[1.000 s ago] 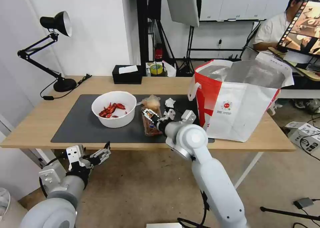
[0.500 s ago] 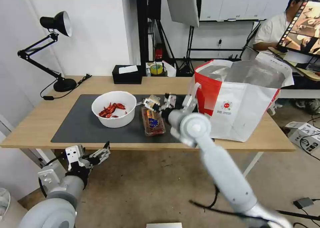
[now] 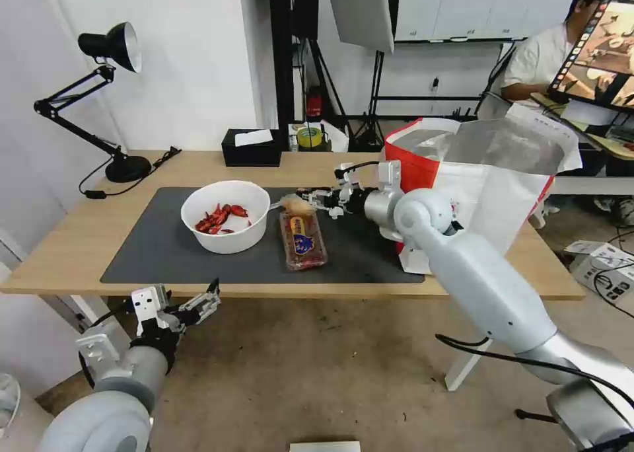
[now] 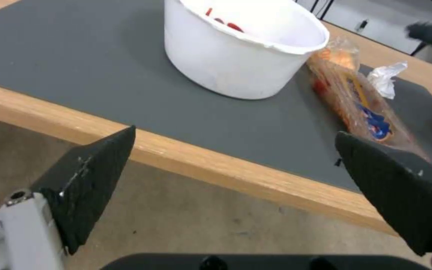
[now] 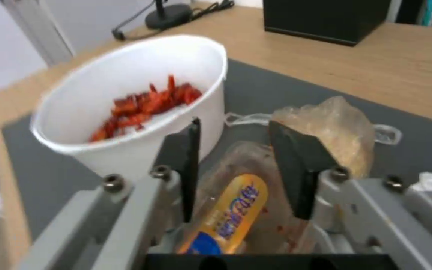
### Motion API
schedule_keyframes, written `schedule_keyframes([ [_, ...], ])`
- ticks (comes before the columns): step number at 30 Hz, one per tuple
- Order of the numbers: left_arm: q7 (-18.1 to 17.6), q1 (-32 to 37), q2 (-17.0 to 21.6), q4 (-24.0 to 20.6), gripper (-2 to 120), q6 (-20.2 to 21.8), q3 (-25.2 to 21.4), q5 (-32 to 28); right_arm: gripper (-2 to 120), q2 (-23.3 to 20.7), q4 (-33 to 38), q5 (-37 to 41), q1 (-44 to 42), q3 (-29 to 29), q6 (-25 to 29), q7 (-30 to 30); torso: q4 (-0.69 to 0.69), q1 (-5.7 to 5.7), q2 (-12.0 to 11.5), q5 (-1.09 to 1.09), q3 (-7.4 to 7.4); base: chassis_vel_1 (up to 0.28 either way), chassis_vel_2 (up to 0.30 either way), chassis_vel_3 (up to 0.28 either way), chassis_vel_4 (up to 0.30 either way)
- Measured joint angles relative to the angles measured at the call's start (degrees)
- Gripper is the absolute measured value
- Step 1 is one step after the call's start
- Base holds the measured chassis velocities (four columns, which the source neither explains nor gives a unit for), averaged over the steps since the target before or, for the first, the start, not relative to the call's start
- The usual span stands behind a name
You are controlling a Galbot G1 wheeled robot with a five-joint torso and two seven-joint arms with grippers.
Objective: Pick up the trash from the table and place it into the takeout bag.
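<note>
Clear small bag (image 3: 298, 205) lies just beyond right gripper (image 3: 316, 196) tips, bowl (image 3: 226, 215) farther | jaws parted, empty | left gripper (image 3: 201, 304) agape, idle in front of table (image 3: 79, 247)

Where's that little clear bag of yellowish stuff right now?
In the head view the small clear bag lies on the dark mat, between the white bowl and the right gripper.

Pale grey arms (black tool pads)

Right arm stretches out level, its claw (image 3: 310, 197) empty, fingers parted. Left claw (image 3: 201, 304) hangs still, fingers wide apart.
</note>
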Motion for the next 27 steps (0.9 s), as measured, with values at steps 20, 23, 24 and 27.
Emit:
schedule_keyframes([
  [20,0.0,0.3,0.4,-0.5,100,-0.1,0.0,-1.6,0,3.1,-8.6,-7.4,2.4,-4.4,1.0,-4.2,0.0,-0.01,0.0,-0.01,0.0,0.0,0.0,0.0,0.0],
  [23,0.1,0.2,0.7,-0.4,100,-0.2,0.2,-2.2,0,3.3,-9.0,-7.2,2.1,-4.4,0.8,-3.8,0.0,-0.01,0.0,-0.01,0.0,0.0,0.0,0.0,0.0],
  [24,0.1,0.1,0.9,-0.3,100,-0.3,0.3,-2.5,0,3.3,-9.0,-7.2,2.0,-4.4,0.7,-3.6,0.0,0.0,0.0,-0.01,0.0,0.0,0.0,0.0,0.0],
  [27,0.1,-0.1,1.3,0.0,100,-0.7,0.6,-2.9,0,3.3,-9.1,-7.1,1.7,-4.4,0.6,-3.2,0.0,-0.01,0.0,-0.01,0.0,0.0,0.0,0.0,0.0],
])
